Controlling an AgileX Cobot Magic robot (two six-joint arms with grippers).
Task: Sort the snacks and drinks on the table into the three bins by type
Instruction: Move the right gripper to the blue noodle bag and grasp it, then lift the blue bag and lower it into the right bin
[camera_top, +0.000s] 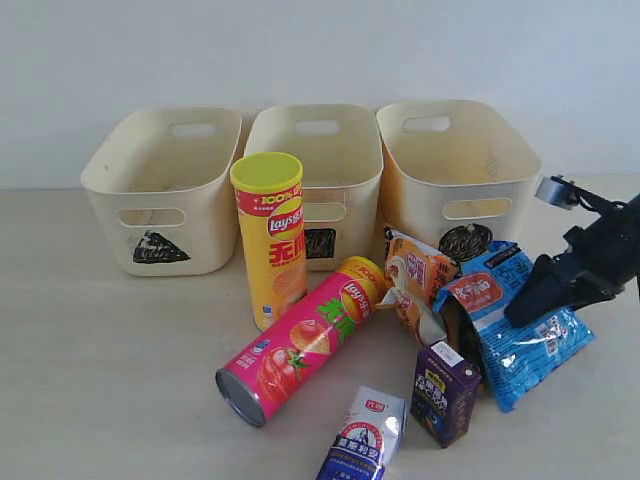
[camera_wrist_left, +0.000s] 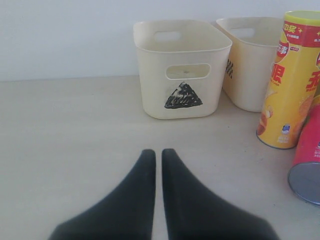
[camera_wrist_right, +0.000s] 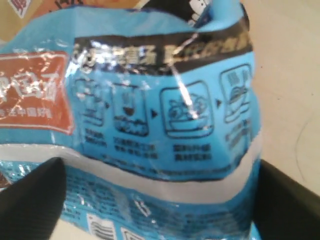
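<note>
My right gripper (camera_top: 522, 308) is open and straddles the crinkly blue packet (camera_top: 515, 335), which lies on the table (camera_top: 100, 380) at the right. In the right wrist view the blue packet (camera_wrist_right: 160, 115) fills the gap, with one finger (camera_wrist_right: 35, 200) at each side edge. An orange packet (camera_top: 418, 280) leans beside it. The yellow chip tube (camera_top: 270, 240) stands upright; the pink tube (camera_top: 300, 340) lies on its side. A purple carton (camera_top: 445, 392) and a white-and-blue carton (camera_top: 363, 440) sit in front. My left gripper (camera_wrist_left: 158, 152) is shut and empty over bare table, out of the exterior view.
Three cream bins stand in a row at the back: triangle bin (camera_top: 200, 215), square bin (camera_top: 355, 215), circle bin (camera_top: 420, 205). The left wrist view faces the triangle bin (camera_wrist_left: 155, 85), with the yellow tube (camera_wrist_left: 290, 80) and the pink tube's end (camera_wrist_left: 306, 180) beside it.
</note>
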